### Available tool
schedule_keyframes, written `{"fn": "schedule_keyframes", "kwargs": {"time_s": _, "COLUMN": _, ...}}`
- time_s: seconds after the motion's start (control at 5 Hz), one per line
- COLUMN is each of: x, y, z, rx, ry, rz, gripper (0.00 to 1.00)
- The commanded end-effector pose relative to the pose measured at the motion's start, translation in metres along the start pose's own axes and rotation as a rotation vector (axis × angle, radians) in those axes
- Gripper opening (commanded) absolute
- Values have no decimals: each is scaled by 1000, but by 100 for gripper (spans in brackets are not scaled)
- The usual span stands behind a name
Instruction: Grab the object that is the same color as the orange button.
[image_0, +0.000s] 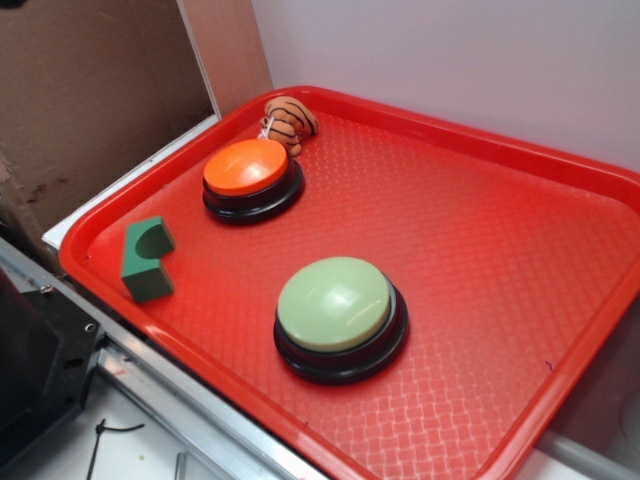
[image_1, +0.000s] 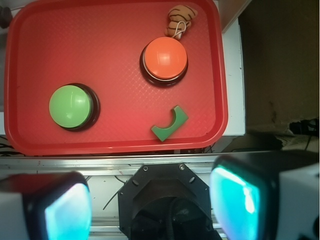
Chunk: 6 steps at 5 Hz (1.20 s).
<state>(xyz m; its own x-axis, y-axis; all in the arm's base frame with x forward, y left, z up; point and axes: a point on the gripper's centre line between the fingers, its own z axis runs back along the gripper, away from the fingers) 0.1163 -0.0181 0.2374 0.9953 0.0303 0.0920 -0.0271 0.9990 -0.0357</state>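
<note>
The pincer (image_1: 150, 205) hangs high above the near edge of the red textured plastic tray (image_0: 480, 250), its two pale fingers (image_1: 250, 200) spread wide with nothing between them. On the tray, a green notched block (image_1: 170, 124) sits nearest, beside a pale green domed button (image_1: 71, 106). Farther back is the glossy orange button on a black base (image_1: 164, 59). Just behind it, in the tray's far corner, lies the small orange plush toy with dark brown stripes (image_1: 180, 20); its long axis cannot be told.
</note>
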Motion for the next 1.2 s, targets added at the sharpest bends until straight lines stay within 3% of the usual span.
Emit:
{"fn": "schedule_keyframes", "kwargs": {"time_s": 0.0, "x": 0, "y": 0, "z": 0, "rx": 0, "ry": 0, "rz": 0, "gripper": 100}}
{"fn": "schedule_keyframes", "kwargs": {"time_s": 0.2, "x": 8, "y": 2, "z": -5, "rx": -11, "ry": -66, "rz": 42, "gripper": 100}}
{"fn": "schedule_keyframes", "kwargs": {"time_s": 0.6, "x": 52, "y": 14, "z": -43, "rx": -1, "ry": -134, "rz": 243, "gripper": 100}}
{"fn": "schedule_keyframes", "kwargs": {"time_s": 1.0, "x": 103, "y": 31, "z": -90, "rx": 27, "ry": -286, "rz": 490, "gripper": 100}}
